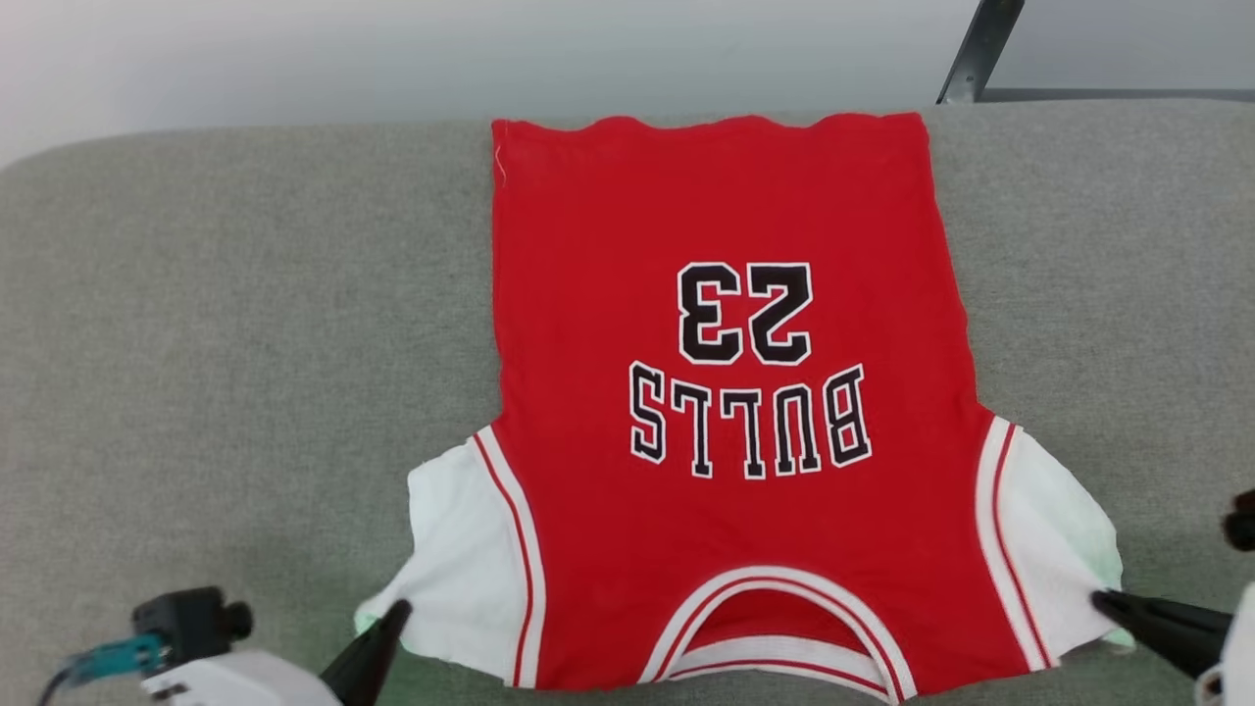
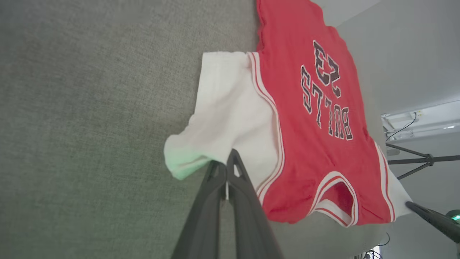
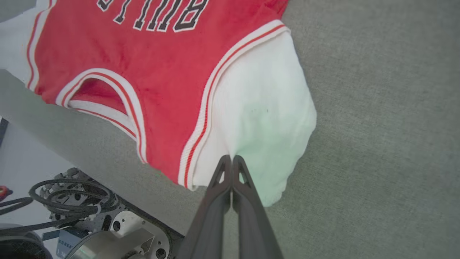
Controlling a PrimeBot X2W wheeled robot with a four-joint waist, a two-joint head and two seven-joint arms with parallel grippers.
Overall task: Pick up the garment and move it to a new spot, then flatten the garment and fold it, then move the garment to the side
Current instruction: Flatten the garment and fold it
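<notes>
The garment (image 1: 730,196) is found spread flat on the grey cloth-covered table (image 1: 245,343), print uppermost, with the collar toward the robot and the hem at the far edge. In the head view the left gripper (image 1: 397,613) is seen at the outer edge of the left sleeve (image 1: 456,549), and the right gripper (image 1: 1103,598) at the outer edge of the right sleeve (image 1: 1059,529). Whether cloth is held cannot be settled from that view. In the left wrist view the fingers are shown pressed together on the sleeve's corner, which is bunched at their tips (the right gripper's tip is also caught here, at the opposite sleeve). In the right wrist view the fingers are shown closed on the sleeve hem, with creases running to the tips. A coil of black cable (image 3: 72,207) is noted below the table's near edge.
</notes>
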